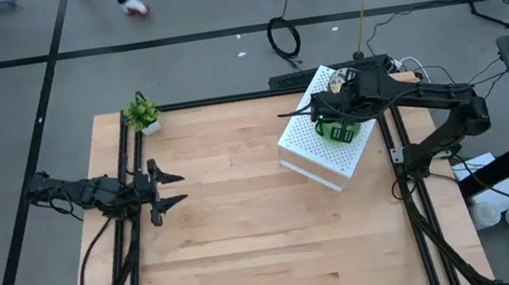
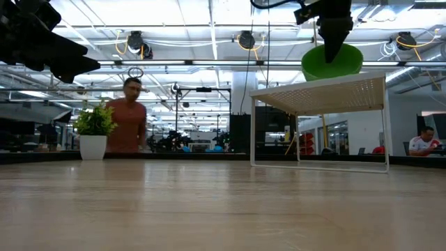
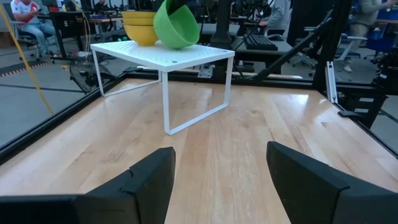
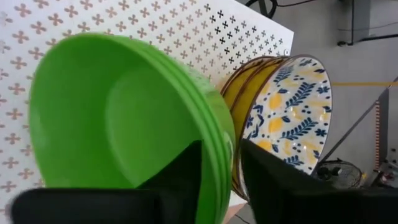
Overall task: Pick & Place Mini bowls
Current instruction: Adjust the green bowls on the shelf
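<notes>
Left gripper (image 1: 172, 188) at frame left: jaws spread, nothing held. Right gripper (image 4: 219, 163), upper right, pinches the rim of the stacked green bowls (image 4: 124, 118), tilted on the white rack (image 1: 320, 143); floral bowls (image 4: 289, 115) just behind.

green bowls (image 4: 118, 118) overlapping, count unclear, floral stack (image 4: 292, 112) partly hidden

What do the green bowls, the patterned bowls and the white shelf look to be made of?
Green bowls: likely plastic or melamine, uniform colour, soft sheen. Patterned bowls: glazed ceramic or melamine, glossy print; cannot tell which. White shelf: probably painted metal, thin perforated top on slim legs.
</notes>
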You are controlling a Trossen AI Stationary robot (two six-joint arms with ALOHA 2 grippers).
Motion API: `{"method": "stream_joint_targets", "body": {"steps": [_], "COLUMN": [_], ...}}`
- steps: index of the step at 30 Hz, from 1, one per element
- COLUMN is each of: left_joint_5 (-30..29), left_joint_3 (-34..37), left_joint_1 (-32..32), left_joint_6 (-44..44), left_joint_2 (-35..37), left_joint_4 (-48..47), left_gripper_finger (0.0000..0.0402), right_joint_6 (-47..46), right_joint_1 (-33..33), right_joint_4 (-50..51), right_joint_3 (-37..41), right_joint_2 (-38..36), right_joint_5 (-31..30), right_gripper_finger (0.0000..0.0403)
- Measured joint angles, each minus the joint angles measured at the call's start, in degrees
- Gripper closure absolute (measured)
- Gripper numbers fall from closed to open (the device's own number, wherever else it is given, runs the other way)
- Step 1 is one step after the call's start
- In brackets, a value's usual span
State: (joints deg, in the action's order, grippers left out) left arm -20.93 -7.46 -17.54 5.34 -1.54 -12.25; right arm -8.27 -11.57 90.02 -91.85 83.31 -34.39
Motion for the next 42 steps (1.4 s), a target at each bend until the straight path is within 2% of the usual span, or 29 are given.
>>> {"method": "stream_joint_targets", "body": {"steps": [5, 7, 13, 25, 31, 42], "left_joint_5": [0.0, -0.1, -0.1, -0.1, -0.1, -0.1], "left_joint_3": [0.0, 0.0, 0.0, 0.0, 0.0, 0.0], "left_joint_1": [0.0, 0.0, 0.0, 0.0, 0.0, 0.0], "left_joint_6": [0.0, 0.0, 0.2, 0.1, 0.4, 1.0], "left_joint_2": [0.0, 0.0, 0.0, 0.0, 0.0, 0.0], "left_joint_4": [0.0, 0.0, 0.0, 0.0, -0.1, -1.1], "left_gripper_finger": [0.0149, 0.0149, 0.0149, 0.0149, 0.0149, 0.0149], "right_joint_6": [0.6, 0.8, 0.9, 0.5, 0.4, 1.4], "right_joint_1": [0.1, 0.1, 1.0, 1.4, -0.3, -1.2], "right_joint_4": [0.0, -0.1, -0.2, -1.5, -5.2, -8.6], "right_joint_3": [0.0, 0.0, 0.0, -2.6, -0.8, 3.9], "right_joint_2": [0.0, 0.0, 0.0, 0.0, 0.0, 0.0], "right_joint_5": [0.0, 0.2, 0.7, 18.2, 21.1, 21.0], "right_gripper_finger": [0.0383, 0.0393, 0.0396, 0.0399, 0.0396, 0.037]}}
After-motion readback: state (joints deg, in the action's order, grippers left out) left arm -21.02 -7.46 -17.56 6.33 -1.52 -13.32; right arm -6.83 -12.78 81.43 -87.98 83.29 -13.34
